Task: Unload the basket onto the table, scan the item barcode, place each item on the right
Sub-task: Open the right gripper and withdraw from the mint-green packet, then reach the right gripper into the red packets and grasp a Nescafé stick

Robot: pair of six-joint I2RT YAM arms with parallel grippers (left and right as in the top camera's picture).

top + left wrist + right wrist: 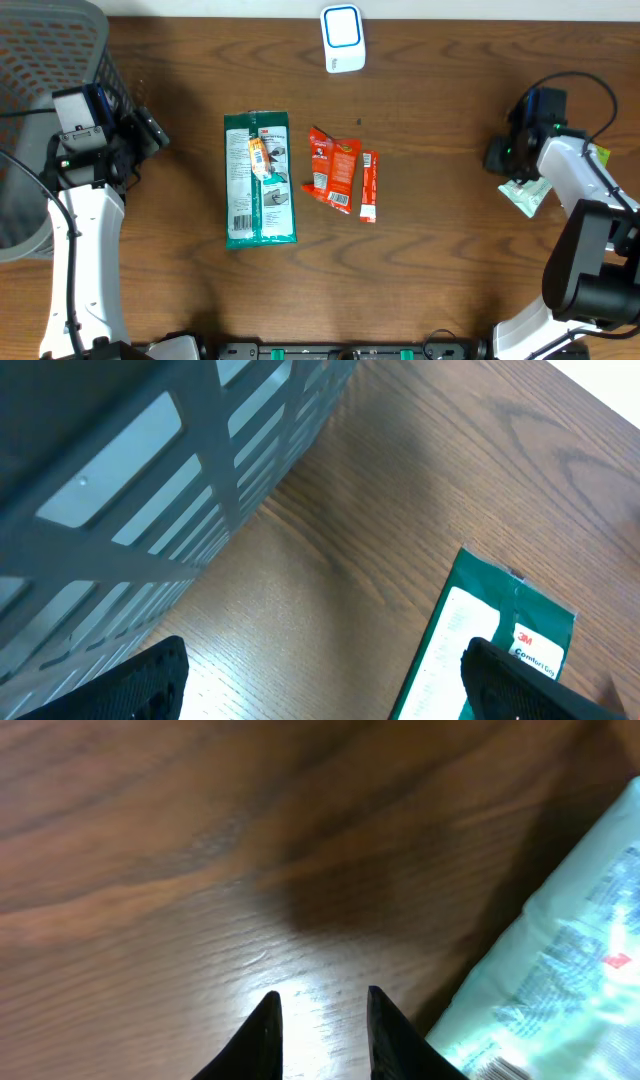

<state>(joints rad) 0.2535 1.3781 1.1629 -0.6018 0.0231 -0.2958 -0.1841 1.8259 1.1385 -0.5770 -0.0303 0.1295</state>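
A white and blue scanner (341, 38) stands at the table's back edge. A pale green packet (527, 193) (560, 970) lies flat at the far right. My right gripper (497, 156) (322, 1020) hovers low just left of it, jaws narrowly open over bare wood, nothing between them. A green 3M pack (259, 190) (500, 640) lies mid-table with a small orange item (262, 158) on top. My left gripper (150, 130) (325, 685) stands wide open and empty, up and left of that pack.
Orange-red packets (333, 168) and a red stick packet (369, 185) lie right of the green pack. A grey mesh basket (50, 60) (150, 470) fills the back left corner, close to my left arm.
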